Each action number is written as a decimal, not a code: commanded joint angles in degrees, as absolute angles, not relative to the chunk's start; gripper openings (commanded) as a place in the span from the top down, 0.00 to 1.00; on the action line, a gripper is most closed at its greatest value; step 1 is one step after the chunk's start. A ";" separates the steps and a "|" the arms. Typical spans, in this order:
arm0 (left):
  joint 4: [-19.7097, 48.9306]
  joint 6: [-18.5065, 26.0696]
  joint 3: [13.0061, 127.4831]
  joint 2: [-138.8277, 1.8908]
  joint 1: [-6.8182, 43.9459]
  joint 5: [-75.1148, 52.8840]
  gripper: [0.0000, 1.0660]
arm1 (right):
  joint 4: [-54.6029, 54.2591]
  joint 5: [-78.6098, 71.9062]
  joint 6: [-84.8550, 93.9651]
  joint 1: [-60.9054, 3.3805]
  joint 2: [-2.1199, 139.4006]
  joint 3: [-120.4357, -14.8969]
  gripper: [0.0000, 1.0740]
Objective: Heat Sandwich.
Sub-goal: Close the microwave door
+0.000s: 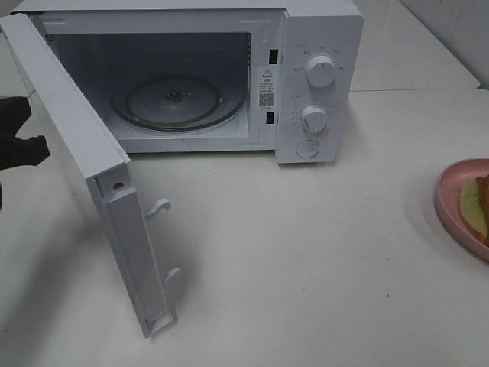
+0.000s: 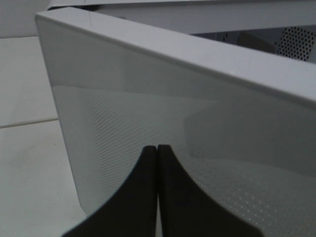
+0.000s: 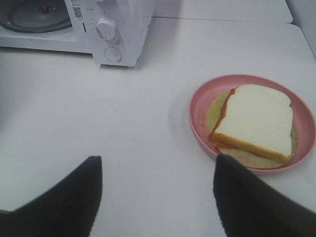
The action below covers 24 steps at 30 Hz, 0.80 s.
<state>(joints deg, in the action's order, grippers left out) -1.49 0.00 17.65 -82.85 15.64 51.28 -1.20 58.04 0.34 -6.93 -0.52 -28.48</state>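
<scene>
The white microwave (image 1: 306,76) stands at the back with its door (image 1: 84,168) swung wide open and the glass turntable (image 1: 177,101) bare inside. The sandwich (image 3: 256,121), white bread with an orange-brown crust and pale filling, lies on a pink round plate (image 3: 200,106); in the high view only its edge (image 1: 475,205) shows at the far right. My left gripper (image 2: 157,150) is shut and empty, just behind the outer face of the door (image 2: 148,113). My right gripper (image 3: 158,165) is open and empty, above the table short of the plate.
The open door juts out over the left half of the white table (image 1: 306,260), with its latch hooks (image 1: 158,206) pointing right. Two control knobs (image 1: 321,70) are on the microwave's front panel. A table seam (image 1: 416,89) runs behind the plate.
</scene>
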 commanded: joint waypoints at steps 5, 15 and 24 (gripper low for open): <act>-3.67 -2.35 21.08 -86.23 15.99 52.25 1.00 | -0.74 57.07 0.34 -6.88 -1.78 -28.36 0.40; -1.83 -2.98 23.89 -89.78 19.88 52.08 1.00 | -0.69 57.07 0.34 -6.88 -1.78 -28.36 0.40; 24.41 13.52 30.31 -95.51 37.93 52.37 1.00 | -0.69 57.07 0.34 -6.88 -1.78 -28.36 0.40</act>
<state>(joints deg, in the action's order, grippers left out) 19.08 10.26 28.93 -94.94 35.81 51.62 -1.09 57.64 0.34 -6.93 -0.52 -28.48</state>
